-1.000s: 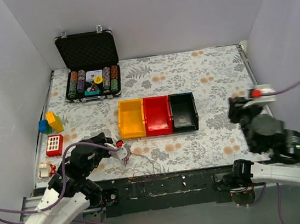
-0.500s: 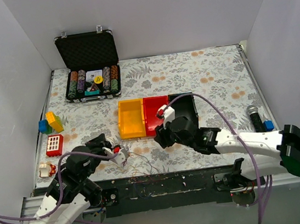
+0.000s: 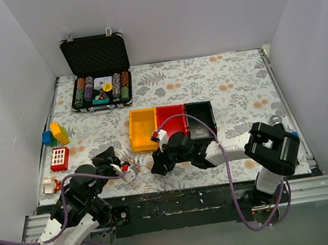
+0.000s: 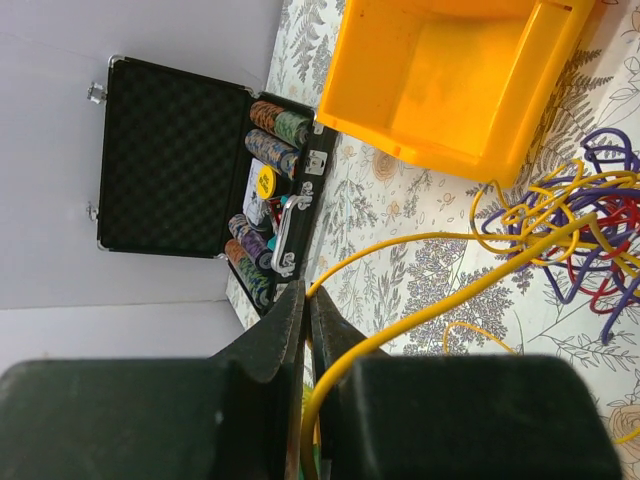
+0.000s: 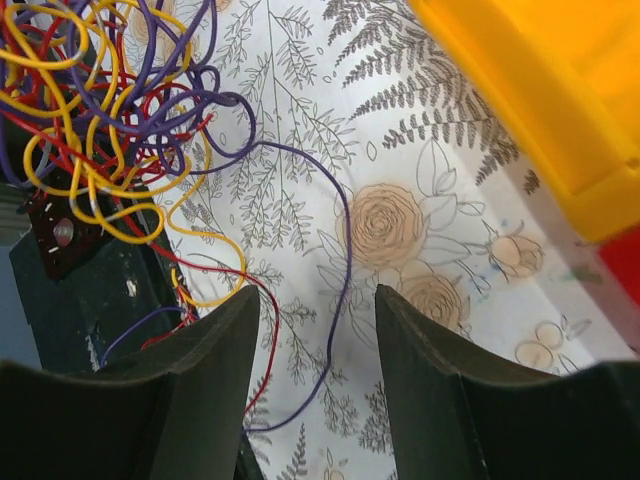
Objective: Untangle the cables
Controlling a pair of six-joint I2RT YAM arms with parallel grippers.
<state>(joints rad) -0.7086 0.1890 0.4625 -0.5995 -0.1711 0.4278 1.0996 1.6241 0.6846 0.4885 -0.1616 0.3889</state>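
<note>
The cables [image 3: 141, 169] lie as a tangle of thin yellow, red and purple wires near the table's front edge, in front of the yellow bin. My left gripper [image 3: 124, 167] sits just left of the tangle, shut on a yellow wire [image 4: 400, 247] that runs from its jaws [image 4: 306, 295] to the knot [image 4: 590, 225]. My right gripper [image 3: 156, 167] is just right of the tangle, open and empty [image 5: 318, 300]. A loose purple strand [image 5: 345, 260] lies between its fingers, with the knot [image 5: 110, 90] beyond.
Yellow [image 3: 143, 129], red [image 3: 171, 125] and black [image 3: 200, 119] bins stand in a row behind the cables. An open case of poker chips [image 3: 98, 74] is at the back left. Toy blocks [image 3: 57, 146] lie at the left edge. A black object [image 3: 279, 126] lies far right.
My right arm has swung from the far right across the table to the tangle's right side. My left gripper has stayed almost in place, still holding the wire.
</note>
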